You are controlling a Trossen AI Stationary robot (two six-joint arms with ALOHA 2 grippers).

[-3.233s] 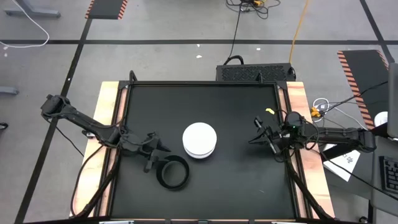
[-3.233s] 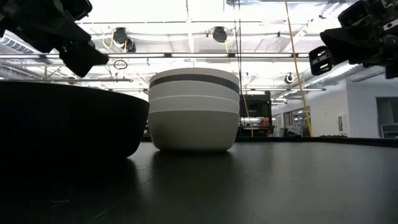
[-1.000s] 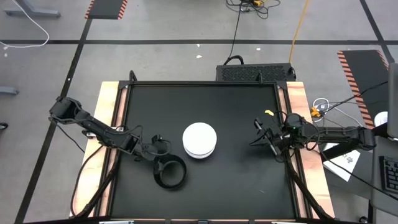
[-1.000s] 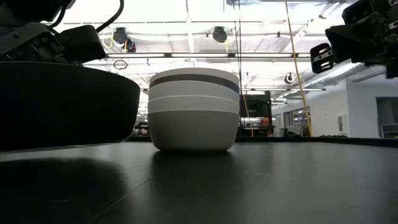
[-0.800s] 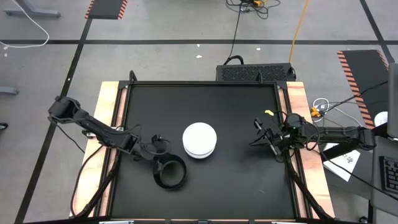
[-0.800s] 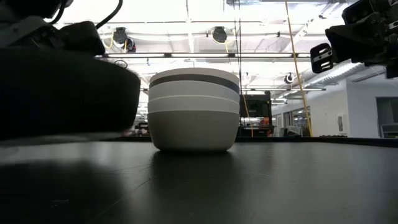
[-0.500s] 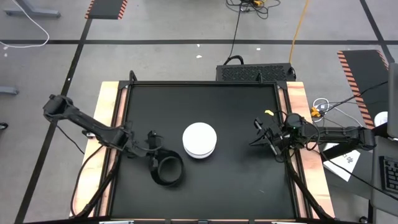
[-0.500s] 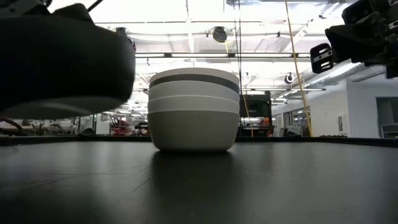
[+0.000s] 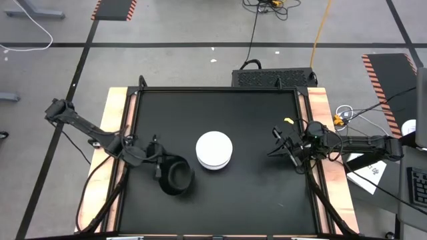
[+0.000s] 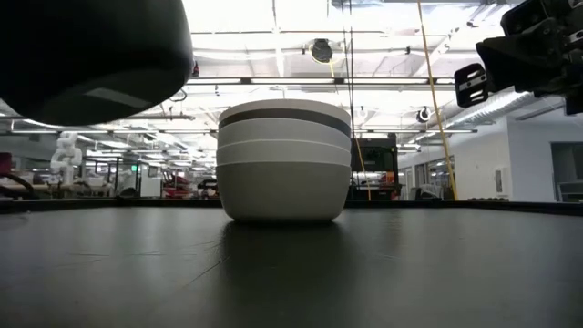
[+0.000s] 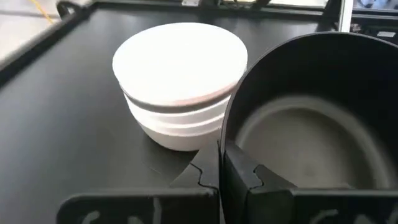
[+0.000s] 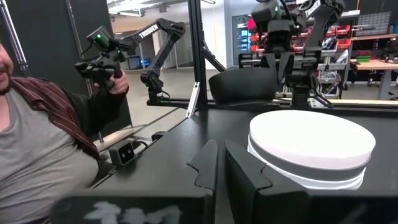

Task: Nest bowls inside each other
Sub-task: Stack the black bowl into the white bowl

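Black table point(image 9: 253, 193) carries the white bowl stack point(image 9: 214, 149) at centre. At 9 o'clock, my left fingers point(image 11: 219, 163) pinch the raised black bowl point(image 9: 175, 177); right fingers point(image 12: 217, 163) nearly closed.

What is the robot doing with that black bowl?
The left gripper is pinching the rim of the black bowl and holding it up off the table. In the middle of the table sits the stack of bowls, right side up, white with a grey one showing between them. The black bowl is not on the stack yet. The right gripper waits off to the side, holding nothing.
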